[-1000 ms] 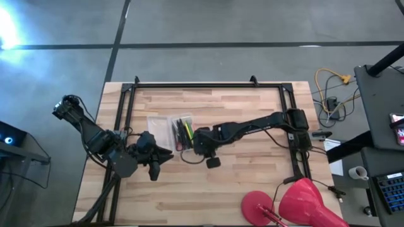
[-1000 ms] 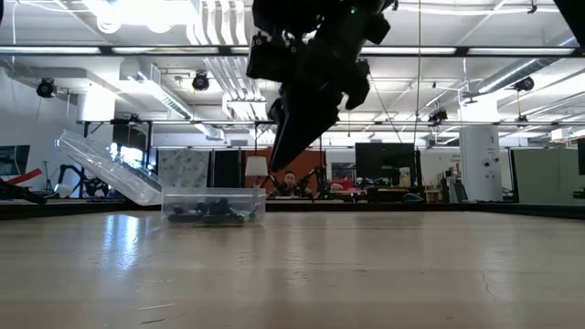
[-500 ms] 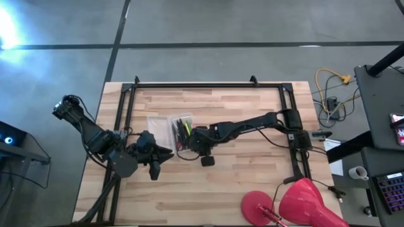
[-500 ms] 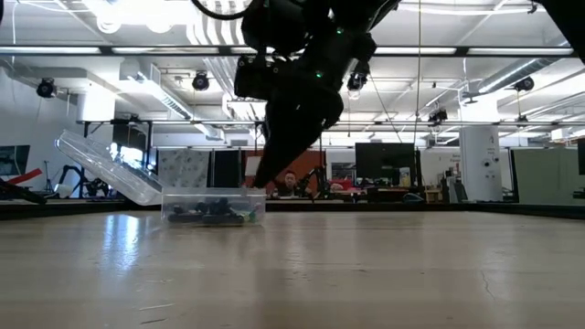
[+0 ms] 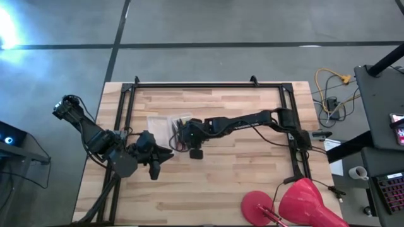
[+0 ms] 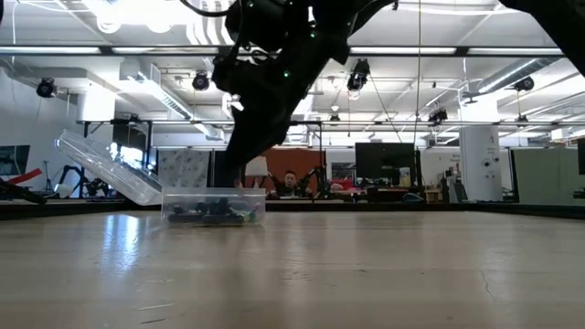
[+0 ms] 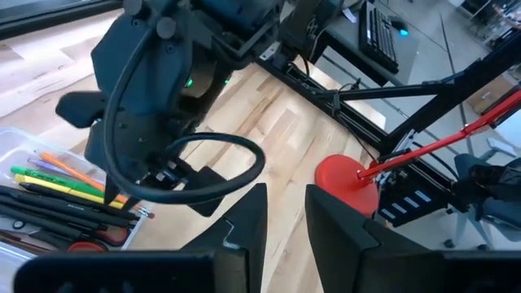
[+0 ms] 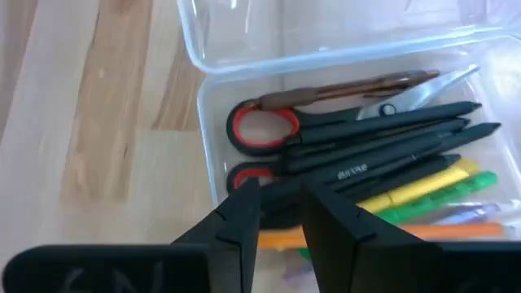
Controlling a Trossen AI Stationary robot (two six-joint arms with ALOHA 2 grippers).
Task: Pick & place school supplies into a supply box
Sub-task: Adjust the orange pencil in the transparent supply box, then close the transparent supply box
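Near bench edge, left side: left claw [image 5: 165,156] parked high, fingers [image 7: 244,224] set a narrow gap apart, gripping nothing, pointed toward the box.

Mid-bench: right claw [image 5: 179,133] reaching in from the right, hanging over the box [image 5: 165,130], nose angled down. Fingers [image 8: 236,216] a narrow slot apart, empty. Black cable loop [image 7: 213,159] drooping under that wrist.

Under the right claw: clear box [image 8: 203,114] flat on the bench [image 5: 246,183], lid [image 6: 108,166] swung open and tilted up on the far-left side in the low view. Inside, lying lengthwise and packed side by side: red-handled scissors [image 8: 262,124], black pens [image 8: 383,134], brown pen [image 8: 350,85] just beside the wall, yellow pen [image 8: 415,183], green pen [image 8: 440,195], orange pencil [image 8: 391,234]. Same stack seen from the left wrist: yellow [image 7: 57,181], orange [image 7: 61,161].

Right near corner of the bench: big red round thing [image 5: 303,200] with a flat red disc [image 5: 257,203] touching it, well apart from the box.

Behind the bench: open workshop, a person [image 6: 291,181] seated far off.
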